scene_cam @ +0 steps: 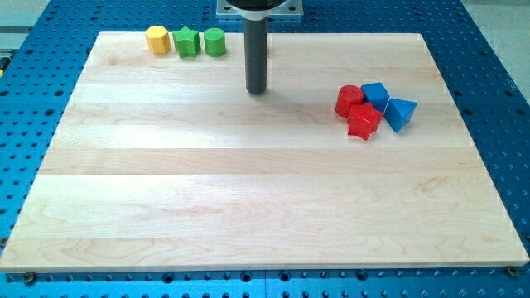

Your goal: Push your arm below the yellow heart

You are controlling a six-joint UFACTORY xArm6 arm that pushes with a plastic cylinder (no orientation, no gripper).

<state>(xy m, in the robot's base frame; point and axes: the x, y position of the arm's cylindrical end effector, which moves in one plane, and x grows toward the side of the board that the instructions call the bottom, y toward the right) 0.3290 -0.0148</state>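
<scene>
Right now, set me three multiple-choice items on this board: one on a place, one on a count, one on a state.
1. Where is my tip?
A. To the right of the green blocks, near the view's top
B. Among the red blocks
C. At the view's bottom edge

2. How many blue blocks are there?
A. One
B. Two
C. Four

3. What is my tip touching?
A. The yellow block
B. A blue block
C. No block

Answers:
1. A: the tip stands on the board just right of the green cylinder and the green star.
2. B: a blue cube and a blue wedge-like block lie at the view's right, beside a red cylinder and a red star.
3. C: bare wood shows all round the tip; the yellow block lies well to its left.
</scene>
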